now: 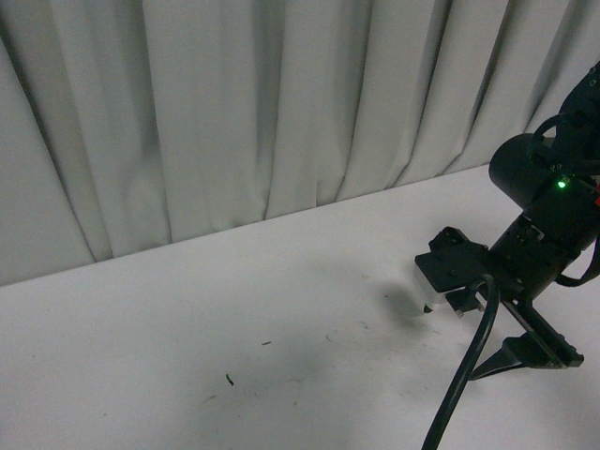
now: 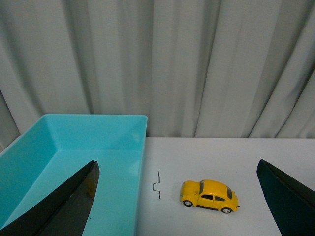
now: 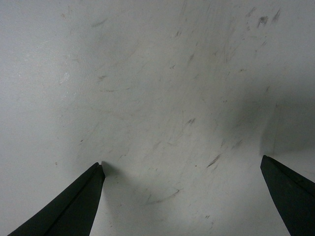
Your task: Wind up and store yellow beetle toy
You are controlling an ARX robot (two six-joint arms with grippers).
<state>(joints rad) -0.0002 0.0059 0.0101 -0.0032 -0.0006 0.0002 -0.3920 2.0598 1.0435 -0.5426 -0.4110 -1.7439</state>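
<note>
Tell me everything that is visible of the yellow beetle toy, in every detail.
The yellow beetle toy is a small glossy car that looks hard and shiny, with a rounded body, dark windows and black wheels. It stands upright on its wheels on the white table, seen side-on, apart from the turquoise bin. Only the table touches it.

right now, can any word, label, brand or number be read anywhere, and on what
No readable text in any view.
yellow beetle toy: no badge or plate lettering can be made out.
turquoise bin: plain.
right arm: only a green light, no print legible.
table: scuffs and a dark squiggle, not writing.
</note>
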